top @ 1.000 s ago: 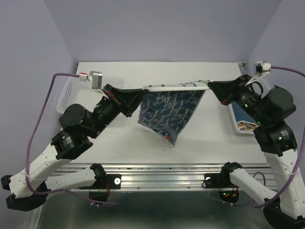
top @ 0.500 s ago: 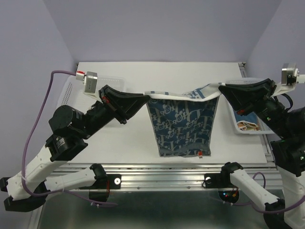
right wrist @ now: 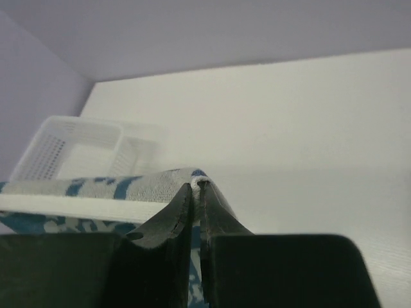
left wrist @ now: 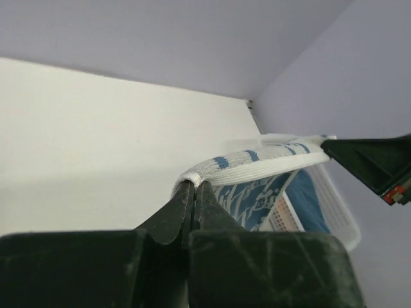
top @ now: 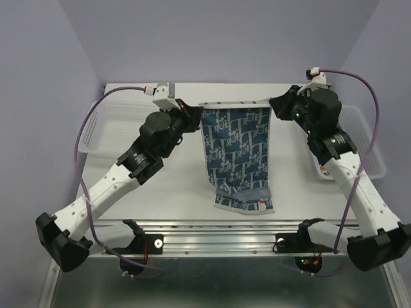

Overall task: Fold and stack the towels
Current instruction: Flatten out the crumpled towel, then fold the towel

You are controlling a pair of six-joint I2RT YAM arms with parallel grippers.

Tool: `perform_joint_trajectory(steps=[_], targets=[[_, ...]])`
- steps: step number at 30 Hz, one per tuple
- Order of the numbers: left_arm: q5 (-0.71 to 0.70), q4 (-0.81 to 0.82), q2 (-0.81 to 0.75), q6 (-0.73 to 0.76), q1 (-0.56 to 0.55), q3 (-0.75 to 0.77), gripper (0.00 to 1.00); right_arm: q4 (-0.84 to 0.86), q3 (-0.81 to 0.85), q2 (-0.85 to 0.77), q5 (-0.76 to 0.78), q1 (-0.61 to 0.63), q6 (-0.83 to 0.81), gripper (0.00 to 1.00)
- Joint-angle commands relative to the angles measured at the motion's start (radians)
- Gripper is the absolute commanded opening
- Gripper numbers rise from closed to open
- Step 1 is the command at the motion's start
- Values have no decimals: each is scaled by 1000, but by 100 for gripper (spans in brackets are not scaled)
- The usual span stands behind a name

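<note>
**Two thin corner grips, and a hem already rumpled on the bench**

Your blue-patterned towel (top: 235, 147) hangs in the upper centre of the top view. Its white top edge is stretched between the two arms. The left pincer (top: 198, 119) is pressed together on the top left corner, and the right pincer (top: 273, 105) is pinching the top right corner. Both wrist views show only a sliver of hem between the tips.

That shallow bite is your first risk. If you pull the arms further apart or jerk them, a corner could slide out and the cloth would drop in a heap.

The lower end of the towel lies on the bench (top: 160, 192) near the lower centre of the frame, bunched beside its red tag (top: 262, 205). If you lay the cloth down over that bunch, you will likely trap a crease and the stack will sit crooked. Draw the cloth flat before you lay it.

If you lower one arm ahead of the other, the edges will land skewed.

Watch the white baskets too, the left basket (top: 109, 122) and the right basket (top: 371, 151). A wide swing of an elbow could knock either one.
</note>
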Motion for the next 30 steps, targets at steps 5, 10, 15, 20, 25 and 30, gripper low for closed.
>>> perform_joint_trajectory(steps=[5, 10, 15, 20, 25, 30], targets=[[187, 232, 324, 93, 291, 106, 0, 271, -13, 297, 294, -12, -72, 1], [353, 226, 615, 125, 411, 323, 0, 354, 97, 530, 259, -32, -89, 1], [437, 215, 787, 117, 466, 446, 0, 348, 190, 684, 219, -50, -104, 1], [463, 213, 823, 108, 485, 444, 0, 316, 214, 736, 213, -55, -95, 1], [511, 251, 737, 58, 486, 285, 0, 303, 106, 658, 156, -55, -51, 1], [529, 314, 578, -9, 485, 32, 0, 267, -40, 553, 32, -55, 18, 1]])
